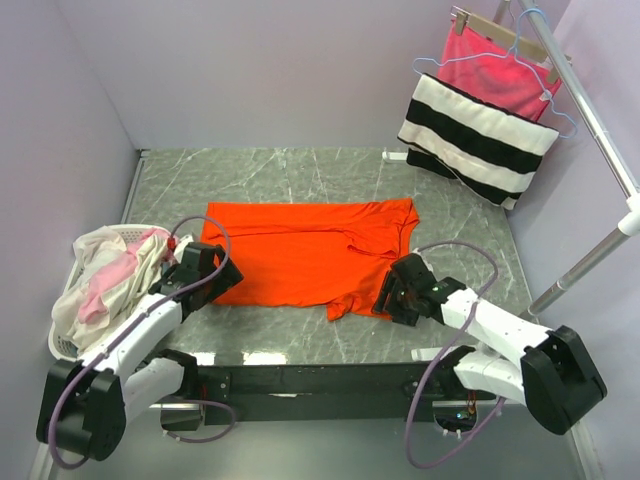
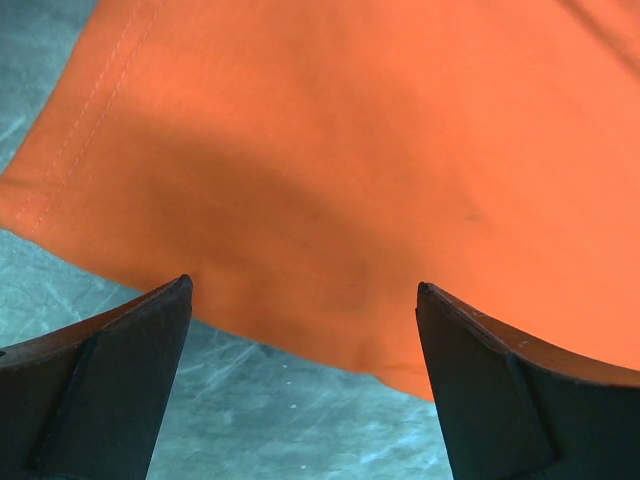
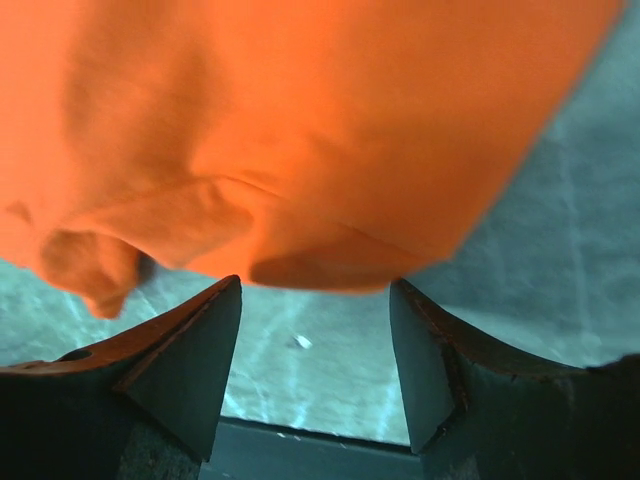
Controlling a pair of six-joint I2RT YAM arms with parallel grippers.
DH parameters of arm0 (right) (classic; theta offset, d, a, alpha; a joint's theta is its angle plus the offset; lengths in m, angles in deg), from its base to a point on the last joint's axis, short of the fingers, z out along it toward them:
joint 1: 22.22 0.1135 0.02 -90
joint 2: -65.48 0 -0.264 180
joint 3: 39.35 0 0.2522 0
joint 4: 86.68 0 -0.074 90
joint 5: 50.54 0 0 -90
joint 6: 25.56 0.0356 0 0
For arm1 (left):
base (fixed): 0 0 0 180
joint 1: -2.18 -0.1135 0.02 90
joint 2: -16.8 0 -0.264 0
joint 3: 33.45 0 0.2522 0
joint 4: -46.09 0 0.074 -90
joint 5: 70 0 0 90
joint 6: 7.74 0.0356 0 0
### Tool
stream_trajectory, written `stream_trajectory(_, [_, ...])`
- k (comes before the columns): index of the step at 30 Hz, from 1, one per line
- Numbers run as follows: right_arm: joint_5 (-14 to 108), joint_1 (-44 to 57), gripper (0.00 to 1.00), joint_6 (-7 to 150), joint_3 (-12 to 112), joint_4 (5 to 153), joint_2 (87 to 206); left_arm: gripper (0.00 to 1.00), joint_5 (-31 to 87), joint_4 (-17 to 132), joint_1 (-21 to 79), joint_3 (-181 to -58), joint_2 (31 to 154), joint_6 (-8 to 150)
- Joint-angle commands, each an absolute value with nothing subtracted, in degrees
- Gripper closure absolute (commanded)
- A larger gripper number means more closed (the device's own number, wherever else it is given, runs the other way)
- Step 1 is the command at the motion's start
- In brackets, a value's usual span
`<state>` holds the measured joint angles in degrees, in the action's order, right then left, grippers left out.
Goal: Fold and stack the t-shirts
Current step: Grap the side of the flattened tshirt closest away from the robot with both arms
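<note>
One shirt is out on the table (image 1: 300, 175) so far: the orange shirt (image 1: 300, 250) lies near the middle with its far side folded in over the body, hem to the left and sleeves to the right, with the near sleeve rumpled. I can't make out another finished fold in it, so I judge the task to be near its start.

The left gripper (image 1: 215, 275) sits at the shirt's near left edge. Its fingers are wide apart with nothing between them, and the cloth edge lies just ahead of the tips. The right gripper (image 1: 392, 290) is at the rumpled near right sleeve, fingers also apart and not closed on cloth, the sleeve edge just beyond them.

No stack exists yet. The cream and pink shirts (image 1: 110, 270) are heaped in the basket (image 1: 58, 345) at the left edge, unfolded. What is left, by my reading, is folding the rest of the orange shirt, then taking out, folding and stacking the others.
</note>
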<state>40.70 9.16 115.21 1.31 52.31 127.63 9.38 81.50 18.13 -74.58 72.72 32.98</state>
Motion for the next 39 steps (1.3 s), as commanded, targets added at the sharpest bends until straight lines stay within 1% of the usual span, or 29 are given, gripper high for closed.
stream_trajectory(1, [38.67,9.95,0.34,116.3,0.95,57.05,132.53,0.01,10.32,79.54,18.35,-74.89,75.42,32.07])
stream_trajectory(2, [38.67,10.03,0.35,116.04,1.13,57.66,132.89,0.0,10.5,79.27,18.35,-75.07,75.77,32.25])
stream_trajectory(5, [38.58,10.3,0.51,115.25,1.65,58.29,133.86,0.01,10.68,79.09,18.35,-75.51,76.57,32.16])
stream_trajectory(6, [38.5,10.47,0.66,114.81,1.92,58.2,133.77,0.0,10.59,79.1,18.35,-75.6,76.66,32.16])
stream_trajectory(8, [37.62,11.0,0.8,114.46,2.97,56.27,132.11,0.01,10.77,79.1,18.35,-75.51,76.83,32.07])
stream_trajectory(9, [37.18,11.18,0.95,113.76,3.32,55.57,131.23,0.0,10.77,78.92,18.35,-75.42,76.92,31.9])
stream_trajectory(10, [36.65,11.44,0.99,113.4,3.85,53.56,129.31,0.01,10.77,78.92,18.35,-75.42,76.92,31.9])
stream_trajectory(11, [36.56,11.27,1.0,112.96,5.07,52.15,128.07,0.0,10.59,79.09,18.35,-75.59,76.92,31.98])
stream_trajectory(16, [34.55,11.44,1.0,112.69,9.55,41.62,118.85,0.01,9.62,80.24,18.35,-76.56,77.18,32.86])
stream_trajectory(19, [33.84,11.35,1.0,113.22,11.84,36.6,116.64,0.01,9.62,80.24,18.35,-77.09,77.97,33.48])
stream_trajectory(24, [33.13,11.35,1.0,113.4,14.31,33.07,116.72,0.01,10.68,79.54,18.35,-77.62,79.82,34.18])
stream_trajectory(30, [34.54,11.35,1.0,110.24,20.45,34.81,121.02,0.01,11.21,79.53,18.35,-77.97,81.49,35.32])
stream_trajectory(31, [34.28,11.35,0.98,109.89,21.34,35.86,121.55,0.0,10.95,79.53,18.35,-77.97,81.58,35.32])
stream_trajectory(32, [34.1,11.27,0.77,108.93,21.69,37.01,122.34,0.0,11.03,79.45,18.35,-77.97,81.75,35.32])
stream_trajectory(33, [33.06,11.09,0.75,108.48,22.3,38.23,124.52,0.01,11.12,79.19,18.35,-77.88,81.84,35.32])
stream_trajectory(35, [33.04,11.0,0.74,106.21,23.1,41.57,127.25,0.0,11.03,79.1,18.35,-77.88,81.93,35.15])
stream_trajectory(38, [34.27,10.65,0.75,102.96,25.29,47.2,134.98,0.0,11.03,78.74,18.35,-78.14,82.28,35.41])
stream_trajectory(39, [34.45,10.74,0.75,101.72,26.34,48.34,139.35,0.01,10.94,78.83,18.35,-78.23,82.54,35.59])
